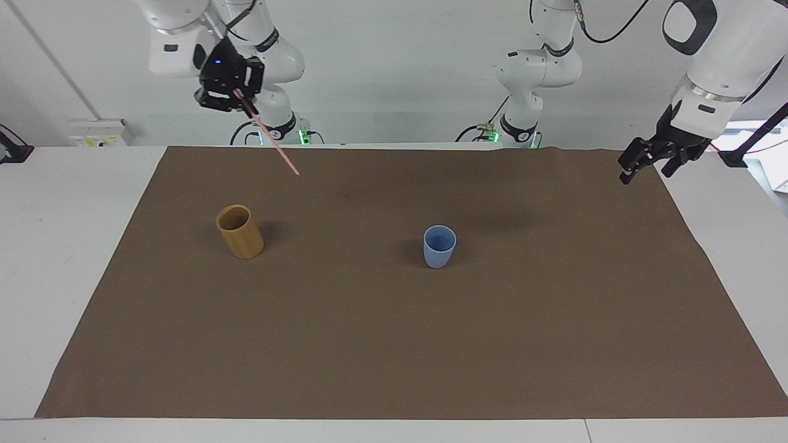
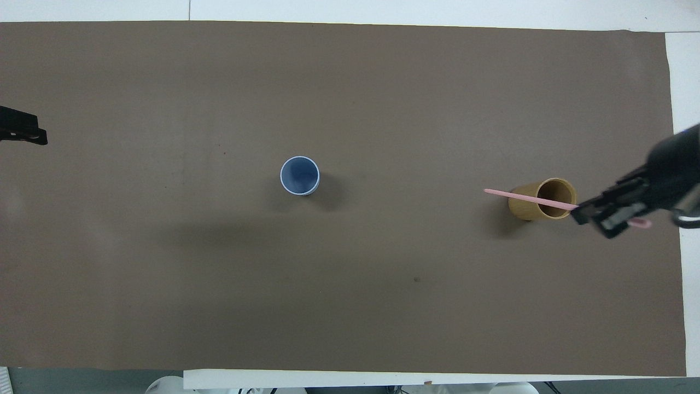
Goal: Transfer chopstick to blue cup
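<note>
The chopstick is seen as one thin, straight, pale pink stick, plain along its whole length. It is held up in the air, slanted, its upper end pinched in the right pincer and its free end pointing down toward the mat. In the overhead view the stick is drawn across the mouth of the tan cup, with a short pink stub showing past the right pincer; in the facing view its lower tip is seen well clear of the tan cup and touching nothing. The right pincer is pressed together on the stick and is carried high over the right arm's end of the desk.

The blue cup is small, light blue, matte and without a handle, narrowing to a rounded base. It stands upright near the middle of the mat, its mouth seen to hold nothing, well apart from the chopstick and from both pincers.

The left pincer is spread, holds nothing, and waits above the mat at the left arm's end; in the overhead view only its dark tip is shown at the edge.

Counted: one chopstick, one blue cup, one tan cup, one brown mat, two arms with one pincer each.
</note>
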